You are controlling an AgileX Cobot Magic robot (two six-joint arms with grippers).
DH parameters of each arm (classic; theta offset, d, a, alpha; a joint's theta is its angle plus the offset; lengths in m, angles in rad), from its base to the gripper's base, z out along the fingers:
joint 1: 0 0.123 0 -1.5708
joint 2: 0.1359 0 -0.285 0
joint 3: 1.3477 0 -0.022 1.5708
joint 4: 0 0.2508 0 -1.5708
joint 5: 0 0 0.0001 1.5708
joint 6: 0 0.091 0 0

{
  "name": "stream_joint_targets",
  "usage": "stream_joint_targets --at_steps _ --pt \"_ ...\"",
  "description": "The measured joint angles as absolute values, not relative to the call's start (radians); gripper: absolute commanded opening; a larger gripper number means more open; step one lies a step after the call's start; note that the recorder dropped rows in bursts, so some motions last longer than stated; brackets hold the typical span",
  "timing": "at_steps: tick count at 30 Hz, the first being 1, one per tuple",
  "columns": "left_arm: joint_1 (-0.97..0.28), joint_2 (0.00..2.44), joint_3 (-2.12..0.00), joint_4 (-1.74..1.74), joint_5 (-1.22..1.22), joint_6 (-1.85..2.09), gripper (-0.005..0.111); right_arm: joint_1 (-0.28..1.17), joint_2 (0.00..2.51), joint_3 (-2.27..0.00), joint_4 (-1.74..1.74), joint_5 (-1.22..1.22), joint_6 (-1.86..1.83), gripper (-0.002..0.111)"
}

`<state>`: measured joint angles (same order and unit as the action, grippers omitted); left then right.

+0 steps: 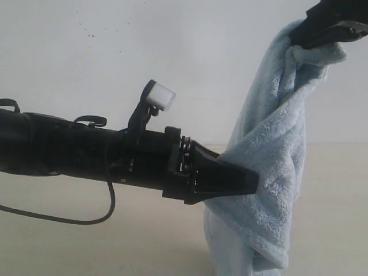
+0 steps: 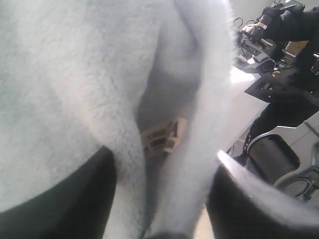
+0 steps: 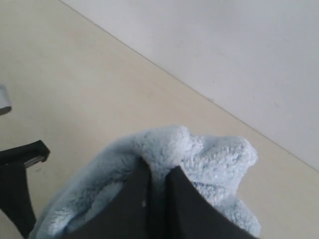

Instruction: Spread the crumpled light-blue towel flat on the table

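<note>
The light-blue towel [image 1: 270, 161] hangs in a long crumpled drape from my right gripper [image 1: 299, 37], high above the table [image 1: 86, 241]. Its lower end reaches down toward the tabletop. In the right wrist view the right gripper [image 3: 158, 167] is shut on a bunched fold of the towel [image 3: 209, 154]. My left arm reaches in level from the left, and the left gripper [image 1: 250, 183] meets the drape's left edge halfway down. Its jaws stand apart in the left wrist view, left gripper [image 2: 163, 159] straddling a vertical fold of towel [image 2: 75, 74] below a small printed tag [image 2: 162, 137].
A white speckled wall [image 1: 172, 46] rises behind the table. A black cable [image 1: 86, 218] loops under the left arm. Beyond the table's edge, the left wrist view shows a black chair [image 2: 274, 159] and equipment. The left gripper's finger [image 3: 20, 159] shows in the right wrist view.
</note>
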<state>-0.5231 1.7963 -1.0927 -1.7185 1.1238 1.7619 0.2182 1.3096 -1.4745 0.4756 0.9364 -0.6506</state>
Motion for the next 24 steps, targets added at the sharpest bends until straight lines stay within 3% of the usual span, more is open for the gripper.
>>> stream_joint_targets --at_steps 24 --pt "-0.523 1.728 -1.093 -1.513 1.055 1.591 0.052 0.218 1.42 -1.474 0.44 0.727 -0.597 0.003"
